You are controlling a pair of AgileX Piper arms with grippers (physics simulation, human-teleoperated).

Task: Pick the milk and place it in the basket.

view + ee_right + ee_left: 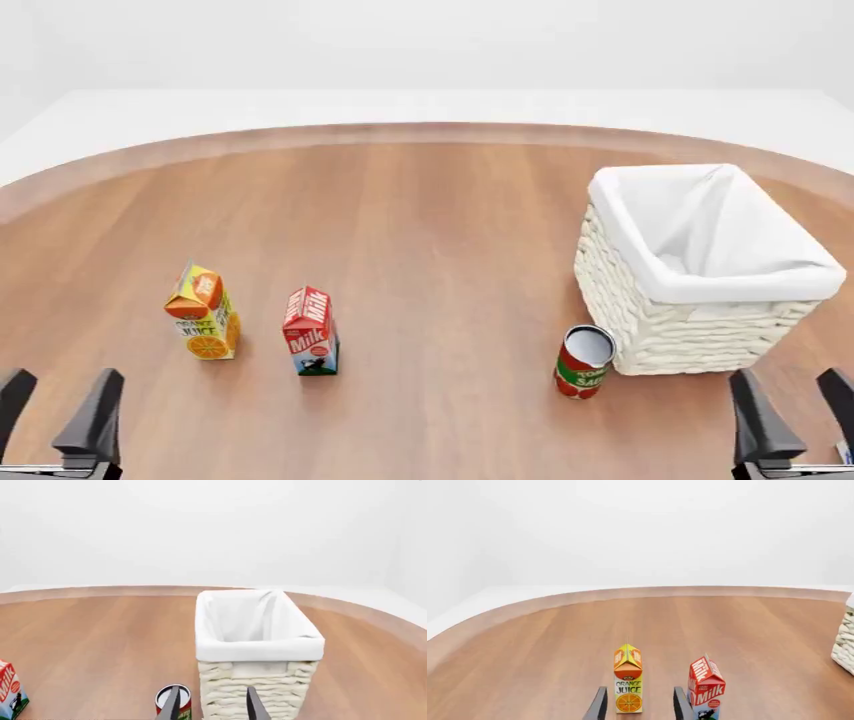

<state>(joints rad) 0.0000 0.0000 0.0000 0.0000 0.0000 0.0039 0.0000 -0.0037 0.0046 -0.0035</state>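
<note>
The milk (310, 332), a small carton with a red top and a blue-and-white base, stands upright on the wooden table left of centre. The big white wicker basket (667, 330) with cloth lining sits at the right. My left gripper (54, 410) is open at the near left edge, well short of the milk. My right gripper (798, 410) is open at the near right, just in front of the basket. The left wrist view shows the milk (706, 687) beside the open left gripper (640, 707). The right wrist view looks past the open right gripper (213, 707) at the basket (260, 650).
An orange-yellow juice carton (204, 313) stands just left of the milk, in line with the left fingers (628, 680). A red tomato-sauce can (583, 362) stands against the basket's near left corner. The table's curved far rim (427, 132) runs across the back.
</note>
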